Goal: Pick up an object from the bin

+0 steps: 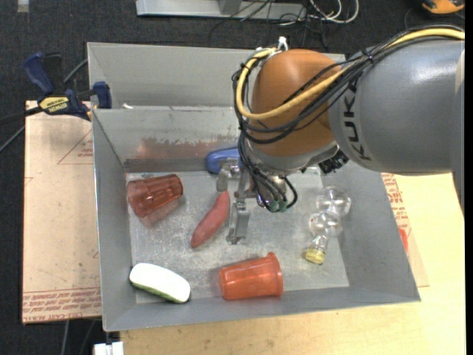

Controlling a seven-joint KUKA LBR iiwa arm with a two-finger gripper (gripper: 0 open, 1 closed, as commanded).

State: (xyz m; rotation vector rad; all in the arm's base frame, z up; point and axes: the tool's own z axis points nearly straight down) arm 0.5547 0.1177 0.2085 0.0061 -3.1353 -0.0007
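A: Grey metal bin (111,198), scuffed floor. Gripper (236,228) is low at mid-bin, its tip just right of a smooth reddish tapered piece (210,224).
B: Around it?
A: Translucent red cup (154,195) to the left, orange cup (251,277) on its side nearer, clear bottle (326,220) to the right, blue piece (220,158) behind.
B: Open or closed?
A: Can't tell.

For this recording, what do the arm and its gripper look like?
A thick, rounded grey arm link with black KUKA lettering, an orange dome-shaped wrist cover looped by yellow and black cables, and below it a slim grey metal gripper.
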